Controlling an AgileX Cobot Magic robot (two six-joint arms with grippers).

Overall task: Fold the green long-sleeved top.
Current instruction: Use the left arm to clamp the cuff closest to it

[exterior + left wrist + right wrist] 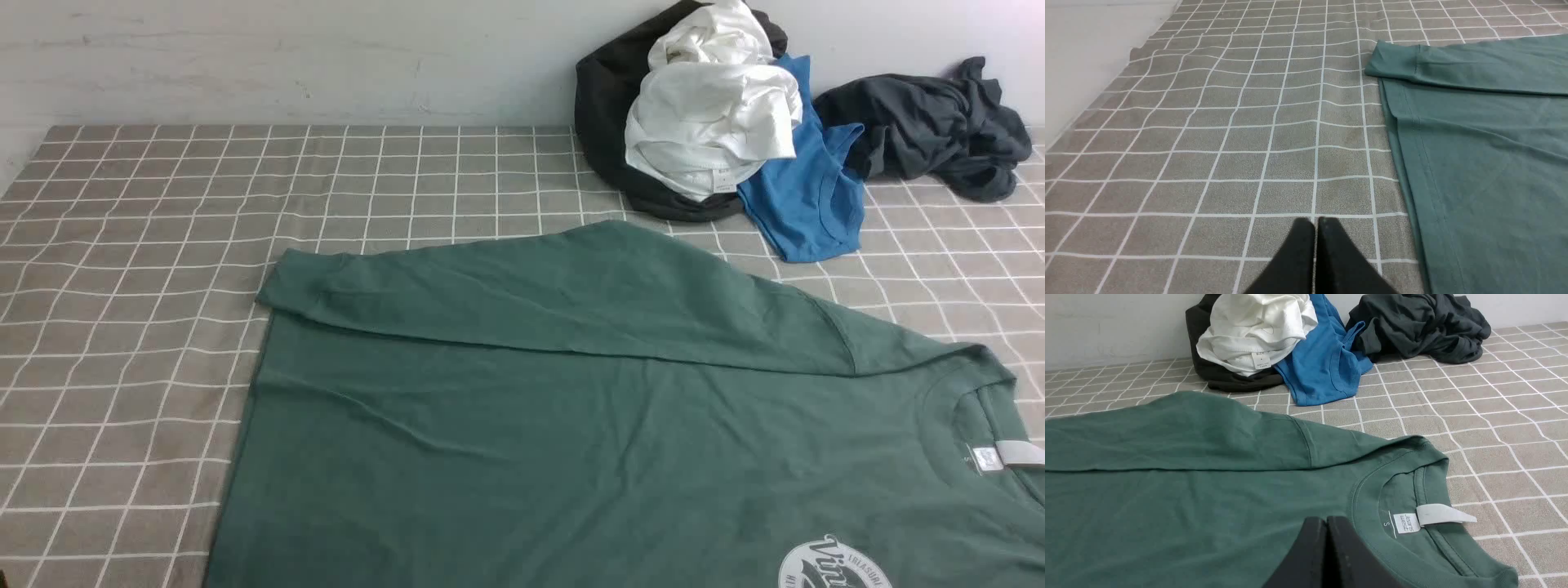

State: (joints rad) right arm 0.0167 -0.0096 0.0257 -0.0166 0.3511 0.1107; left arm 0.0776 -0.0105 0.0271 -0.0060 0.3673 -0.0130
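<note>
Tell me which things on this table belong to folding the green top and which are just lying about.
For the job: green long-sleeved top, one sleeve folded across it; left gripper, shut; right gripper, shut.
Lying about: white garment; blue garment; dark grey garment; black garment under the white one.

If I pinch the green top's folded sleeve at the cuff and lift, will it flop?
Probably floppy: the green long-sleeved top lies flat with soft ripples, so the sleeve would likely drape from the pinch. Pushing may bunch it rather than slide it, since the checked cloth underneath already wrinkles.
</note>
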